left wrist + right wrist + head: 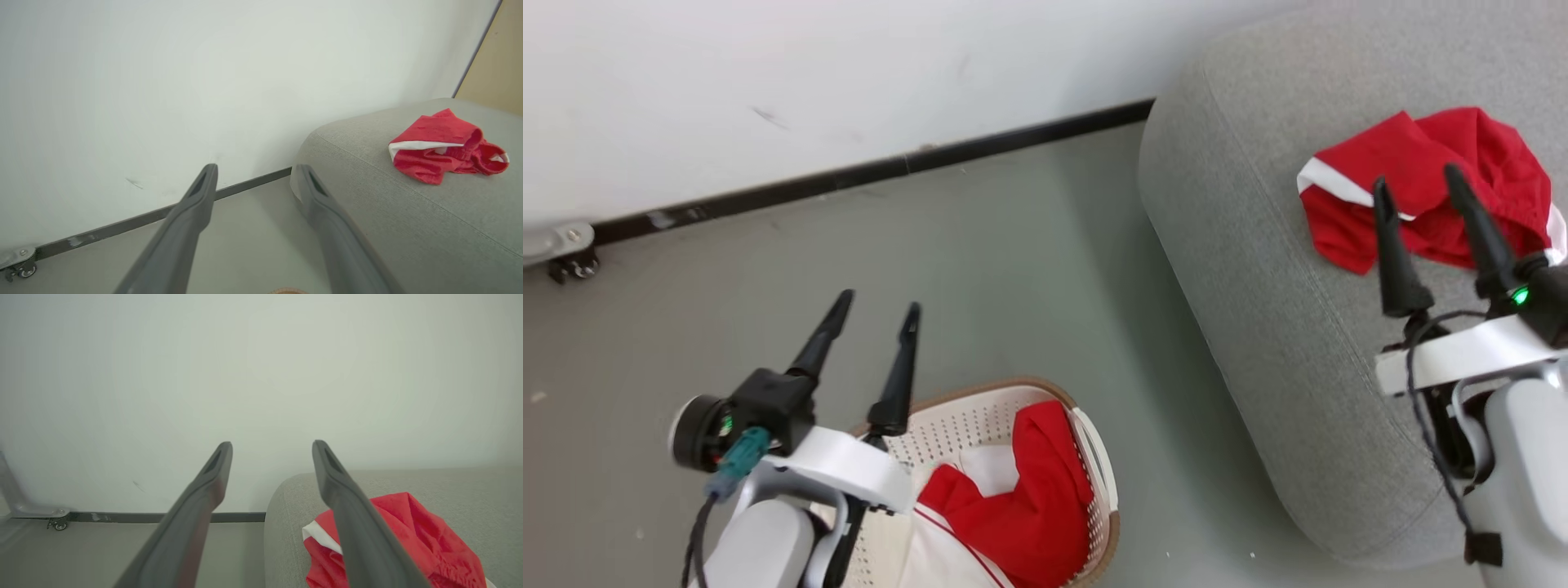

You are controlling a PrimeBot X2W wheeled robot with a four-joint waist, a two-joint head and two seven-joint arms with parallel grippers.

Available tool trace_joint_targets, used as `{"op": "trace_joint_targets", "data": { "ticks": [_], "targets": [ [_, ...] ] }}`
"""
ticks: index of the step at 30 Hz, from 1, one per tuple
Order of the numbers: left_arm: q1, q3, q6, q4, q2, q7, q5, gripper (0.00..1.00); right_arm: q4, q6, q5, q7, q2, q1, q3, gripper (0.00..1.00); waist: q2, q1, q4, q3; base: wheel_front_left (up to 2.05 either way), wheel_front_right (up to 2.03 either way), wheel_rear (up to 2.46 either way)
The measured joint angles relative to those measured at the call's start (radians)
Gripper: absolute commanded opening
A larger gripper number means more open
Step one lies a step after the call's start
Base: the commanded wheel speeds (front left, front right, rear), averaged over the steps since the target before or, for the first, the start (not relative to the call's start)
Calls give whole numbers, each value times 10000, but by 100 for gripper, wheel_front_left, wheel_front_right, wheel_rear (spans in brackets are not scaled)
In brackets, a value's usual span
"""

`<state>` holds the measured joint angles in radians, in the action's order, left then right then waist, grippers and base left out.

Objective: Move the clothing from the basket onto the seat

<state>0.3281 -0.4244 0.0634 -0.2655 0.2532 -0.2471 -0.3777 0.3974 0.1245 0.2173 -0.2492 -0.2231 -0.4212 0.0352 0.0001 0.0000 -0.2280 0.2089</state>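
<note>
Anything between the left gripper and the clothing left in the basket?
Nothing visible. The left gripper, open, hovers by the rim of the basket; the red clothing lies uncovered inside, with no other object over it.

Head cam looks steeply down from high. Wrist cams sit low, facing the far wall (163, 81); all share the seat (1258, 343).
</note>
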Motion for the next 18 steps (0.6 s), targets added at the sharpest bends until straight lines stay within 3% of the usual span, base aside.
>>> {"op": "trace_joint_targets", "data": {
  "ticks": [8,18],
  "targets": [
    [-780,844,593,73,-19,0,-81,100,-280,0,-520,0,662,884,-19,100,0,0,273,-742,0,0,0],
    [-1842,1436,965,98,-73,0,-79,100,-510,0,-1147,0,1095,2005,-364,100,0,0,564,-1523,0,0,0]
  ]
}}
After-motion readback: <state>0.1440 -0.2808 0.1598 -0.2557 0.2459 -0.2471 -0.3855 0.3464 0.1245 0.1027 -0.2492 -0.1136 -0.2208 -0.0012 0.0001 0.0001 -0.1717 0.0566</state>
